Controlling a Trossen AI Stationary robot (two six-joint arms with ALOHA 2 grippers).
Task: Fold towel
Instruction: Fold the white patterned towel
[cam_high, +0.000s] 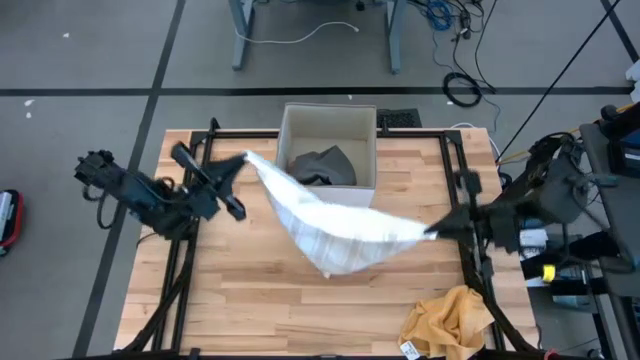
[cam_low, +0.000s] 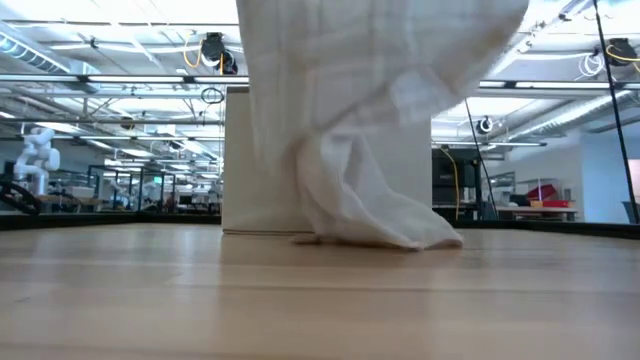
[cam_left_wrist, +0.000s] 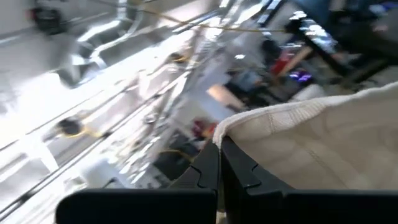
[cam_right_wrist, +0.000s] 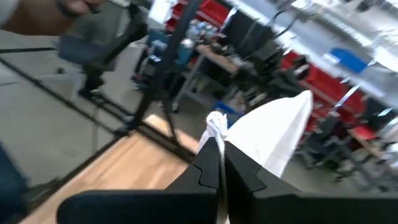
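A white towel (cam_high: 335, 232) is strung between my two grippers above the wooden table (cam_high: 230, 300). My left gripper (cam_high: 240, 162) is shut on its far-left end, to the left of the box. My right gripper (cam_high: 435, 232) is shut on its right end. The towel sags in the middle. In the low view the towel (cam_low: 360, 120) hangs down in folds and its lowest fold (cam_low: 390, 238) lies on the table. My left gripper pinches a corner of the towel (cam_left_wrist: 219, 132) between its two shut fingers (cam_left_wrist: 208, 171), coming about level from the table's left; the cloth runs away from the fingers in loose folds. My right gripper pinches a bunched corner of the towel (cam_right_wrist: 216, 123) between its shut fingers (cam_right_wrist: 210, 163), coming level from the table's right; the towel stretches away toward the other arm.
An open white box (cam_high: 296, 120) with a grey cloth (cam_high: 325, 165) inside stands at the table's far middle, just behind the towel. A crumpled yellow cloth (cam_high: 450, 318) lies at the near right corner. Black frame rails (cam_high: 178, 270) run along the table's sides.
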